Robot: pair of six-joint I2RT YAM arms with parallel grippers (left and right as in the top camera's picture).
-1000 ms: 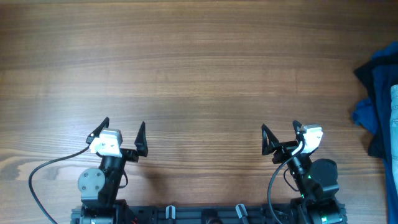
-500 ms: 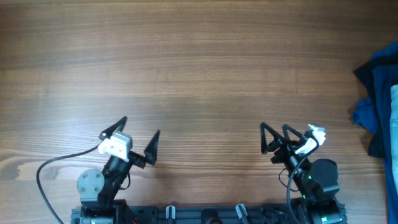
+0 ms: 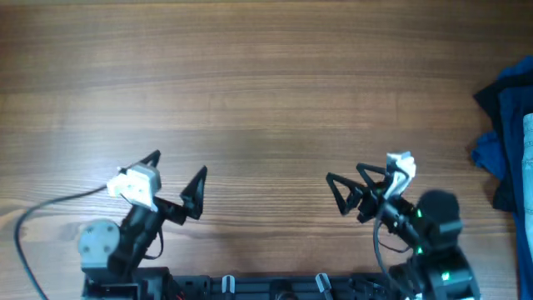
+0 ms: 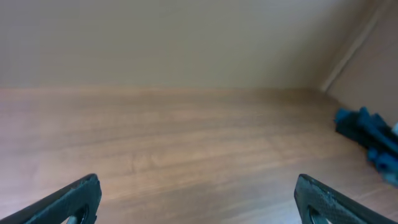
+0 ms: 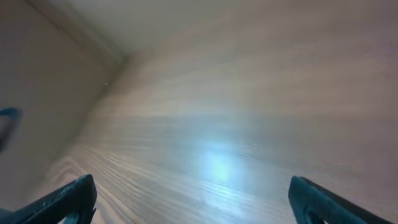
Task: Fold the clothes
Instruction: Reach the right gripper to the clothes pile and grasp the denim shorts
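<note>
- both grippers, left and right, gape wide, empty.
- pale blue clothes lie well right of the right gripper, against a dark blue fabric pile.

From overhead we see the bench evenly and softly lit, in sharp focus. Both wrist views look hazy and blurred. Just ahead of the right claw, a pale bluish glare spreads across the wood; the claw itself is unfocused.
</note>
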